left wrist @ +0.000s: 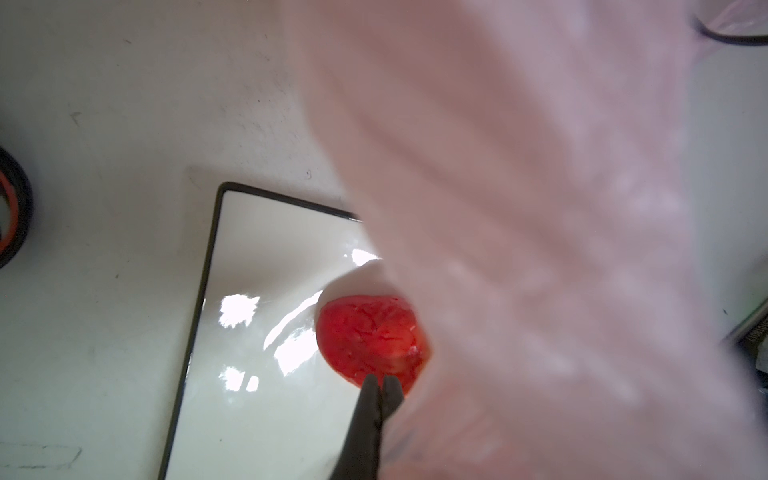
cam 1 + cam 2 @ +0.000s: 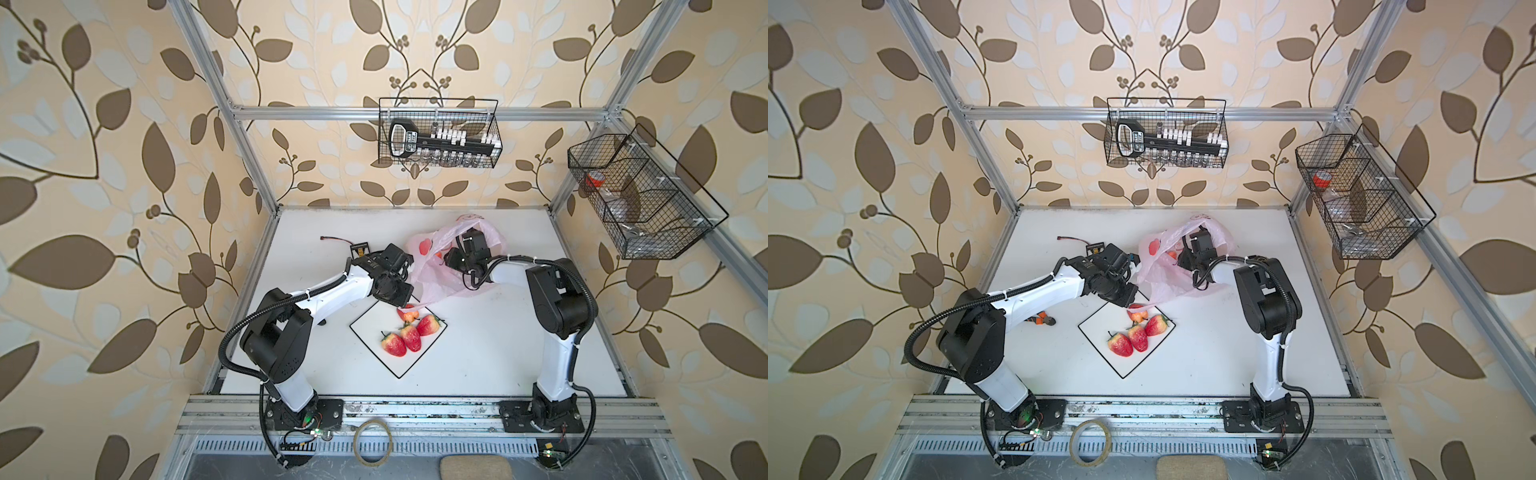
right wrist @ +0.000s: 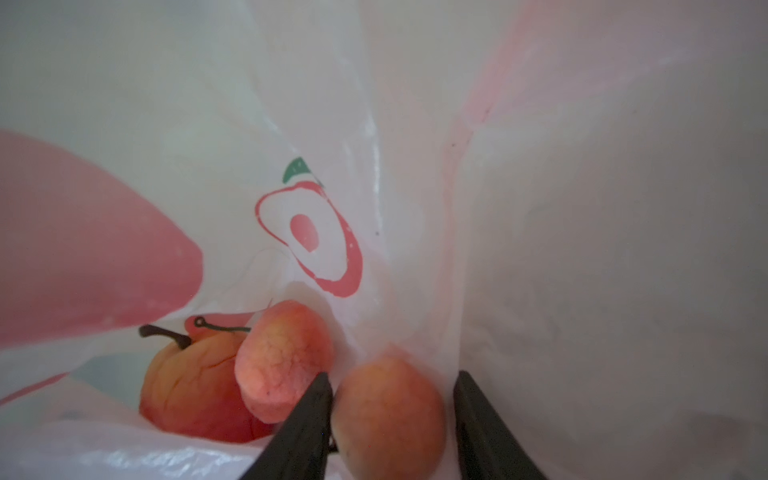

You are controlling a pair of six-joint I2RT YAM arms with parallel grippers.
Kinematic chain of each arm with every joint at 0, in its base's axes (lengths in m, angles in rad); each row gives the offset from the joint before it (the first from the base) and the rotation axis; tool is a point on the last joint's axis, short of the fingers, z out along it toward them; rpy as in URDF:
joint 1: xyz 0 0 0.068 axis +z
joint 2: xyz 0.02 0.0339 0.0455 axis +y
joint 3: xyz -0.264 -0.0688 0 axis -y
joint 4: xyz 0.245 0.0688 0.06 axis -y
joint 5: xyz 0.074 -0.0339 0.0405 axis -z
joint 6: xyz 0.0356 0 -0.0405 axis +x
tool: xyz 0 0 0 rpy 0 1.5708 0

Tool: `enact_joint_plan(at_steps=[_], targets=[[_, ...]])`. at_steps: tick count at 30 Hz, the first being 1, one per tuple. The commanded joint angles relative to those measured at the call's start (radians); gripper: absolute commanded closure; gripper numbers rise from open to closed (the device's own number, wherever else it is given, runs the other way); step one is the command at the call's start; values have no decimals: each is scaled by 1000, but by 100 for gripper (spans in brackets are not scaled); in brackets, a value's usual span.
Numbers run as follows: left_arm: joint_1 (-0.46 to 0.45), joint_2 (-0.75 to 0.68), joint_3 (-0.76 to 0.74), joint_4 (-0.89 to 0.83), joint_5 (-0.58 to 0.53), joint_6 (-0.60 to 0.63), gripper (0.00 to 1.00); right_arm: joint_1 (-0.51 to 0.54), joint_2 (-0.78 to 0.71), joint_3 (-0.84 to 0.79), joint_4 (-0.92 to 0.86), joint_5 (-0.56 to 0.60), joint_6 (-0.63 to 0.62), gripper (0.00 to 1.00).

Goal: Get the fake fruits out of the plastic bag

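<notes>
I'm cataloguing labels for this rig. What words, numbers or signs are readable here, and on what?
No text reads clearly.
White label on the black tool at the back: lettering too small to read.
Label strip in the left wrist view: digits, blurred, unreadable.
Plastic bag: printed peach pictures, no words; red marks on its top in both top views, too small.

The white table (image 2: 498, 353) (image 2: 1217, 353) carries a square white plate (image 2: 370, 326) (image 2: 1100, 326) with a thin black rim, set cornerwise near its middle. Just behind the plate lies the crumpled pink plastic bag (image 2: 432, 282) (image 2: 1158, 286), its near edge reaching the plate's far corner. Toward the back left sit a small black box (image 2: 359, 249) (image 2: 1094, 248) and a red-and-black cable (image 2: 334, 239) (image 2: 1069, 239), and orange-handled pliers (image 2: 1042, 319) lie left of the plate.
</notes>
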State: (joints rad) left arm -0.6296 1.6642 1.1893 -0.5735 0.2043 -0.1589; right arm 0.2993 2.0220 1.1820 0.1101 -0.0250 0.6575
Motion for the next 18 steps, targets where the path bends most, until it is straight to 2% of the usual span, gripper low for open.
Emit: enact_joint_plan(at_steps=[1,9,18], targets=[[-11,-39,-8,-11,10,9,100,9,29,39,-33,10,1,57],[-10,-38,-3,-10,-28,-4,100,11,-27,21,-22,7,-11,68],[-6,-12,41,-12,-86,-24,100,-16,-201,-96,50,-40,-24,67]])
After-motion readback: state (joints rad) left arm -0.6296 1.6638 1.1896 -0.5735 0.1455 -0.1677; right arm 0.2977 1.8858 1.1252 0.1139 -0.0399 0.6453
